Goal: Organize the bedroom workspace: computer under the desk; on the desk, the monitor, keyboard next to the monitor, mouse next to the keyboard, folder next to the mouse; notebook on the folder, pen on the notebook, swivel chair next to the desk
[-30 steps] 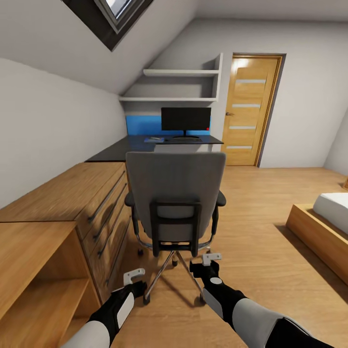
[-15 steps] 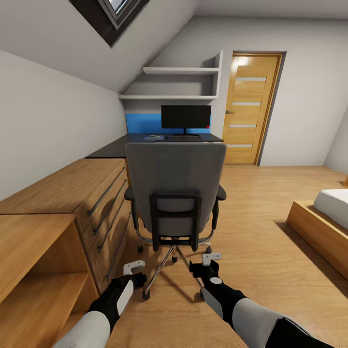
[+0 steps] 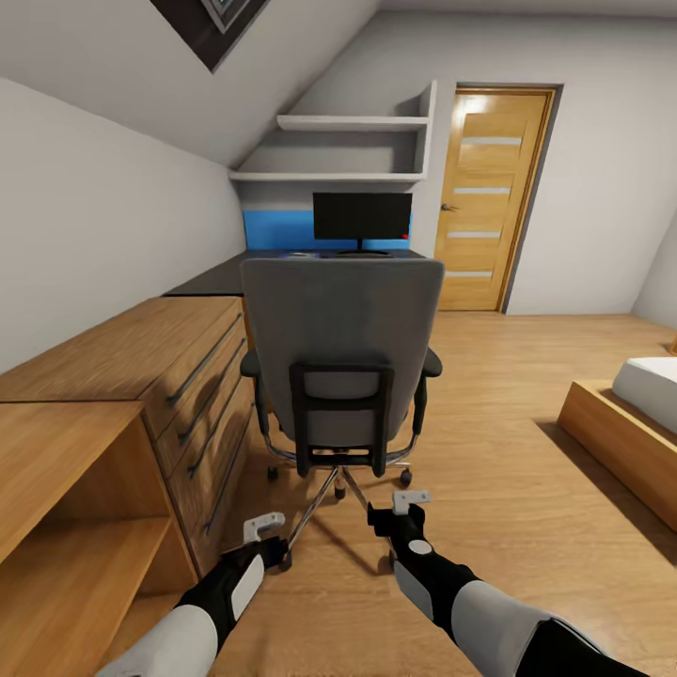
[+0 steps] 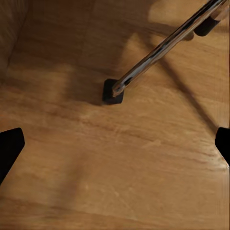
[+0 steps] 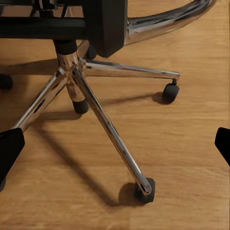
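Observation:
The grey swivel chair (image 3: 340,348) stands with its back toward me in the middle of the floor, short of the black desk (image 3: 214,276). On the desk's far end stands the black monitor (image 3: 362,216) before a blue panel. My left gripper (image 3: 264,533) and right gripper (image 3: 399,512) hang low behind the chair's chrome base (image 5: 91,103), both open and holding nothing. A castor (image 4: 113,92) lies ahead of the left gripper (image 4: 115,146). The right gripper (image 5: 115,143) faces the star base. The chair back hides the seat and the desk top behind it, so folder, pen, keyboard, mouse and computer are hidden, but the blue notebook still shows just above it.
A light wooden dresser (image 3: 141,357) and an open shelf unit (image 3: 66,508) line the left wall. A wooden door (image 3: 489,197) stands at the back right, and a bed frame (image 3: 621,442) at the right. Wall shelves (image 3: 348,150) hang above the desk.
The whole view has shifted toward the desk and downward. The chair looms slightly larger and covers more of the desk top. Both grippers keep their pose behind the chair base.

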